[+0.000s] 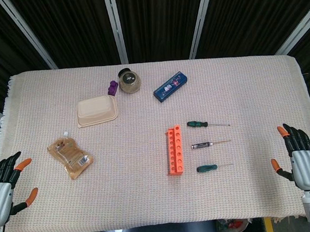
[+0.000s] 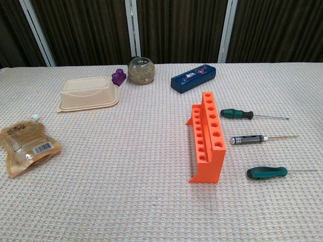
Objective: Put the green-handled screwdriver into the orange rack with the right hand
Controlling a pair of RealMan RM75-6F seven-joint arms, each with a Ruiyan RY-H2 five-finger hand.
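The orange rack [image 1: 174,150] [image 2: 207,136] stands in the middle of the table, its row of holes empty. To its right lie three screwdrivers, tips pointing right. One green-handled screwdriver [image 1: 197,124] [image 2: 236,114] is the farthest, another green-handled screwdriver [image 1: 207,168] [image 2: 266,173] is the nearest, and a dark-handled one [image 1: 203,144] [image 2: 248,139] lies between them. My right hand [image 1: 299,157] rests open at the table's right edge, well away from the tools. At the left edge my left hand [image 1: 3,186] is open too. Neither hand shows in the chest view.
A beige lidded container [image 1: 96,110] [image 2: 89,93], a purple object [image 1: 112,88], a round jar [image 1: 129,80] [image 2: 141,70] and a blue box [image 1: 170,86] [image 2: 193,78] sit at the back. A brown pouch [image 1: 70,155] [image 2: 26,142] lies at the left.
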